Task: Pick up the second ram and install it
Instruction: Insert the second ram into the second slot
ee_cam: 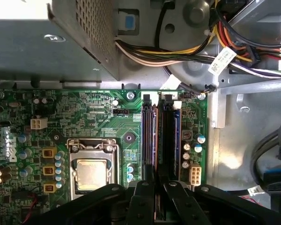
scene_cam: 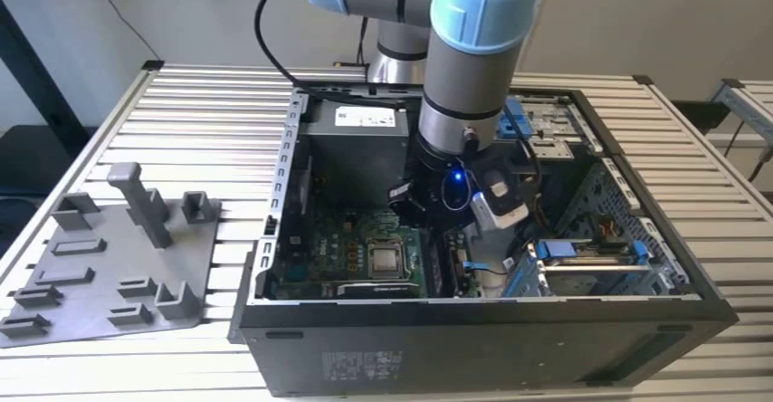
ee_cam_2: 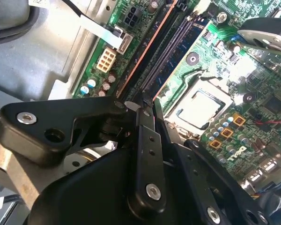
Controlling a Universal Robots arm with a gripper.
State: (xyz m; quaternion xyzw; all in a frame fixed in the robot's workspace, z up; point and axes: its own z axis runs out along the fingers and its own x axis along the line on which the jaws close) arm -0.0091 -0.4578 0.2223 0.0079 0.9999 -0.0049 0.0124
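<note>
The second ram is a long thin stick standing on edge in a memory slot of the motherboard, beside the CPU socket. In the second wrist view its coppery edge runs down to my fingertips. My gripper sits low over the near end of the slots, its black fingers pinched close together on the stick's end. In the exterior view my arm reaches down into the open computer case. A neighbouring dark and blue slot runs alongside.
A bundle of power cables and the metal power supply box lie just beyond the slots. The case walls close in on all sides. Outside the case, at the exterior view's left, a grey holder tray with a tall post lies on the slatted table.
</note>
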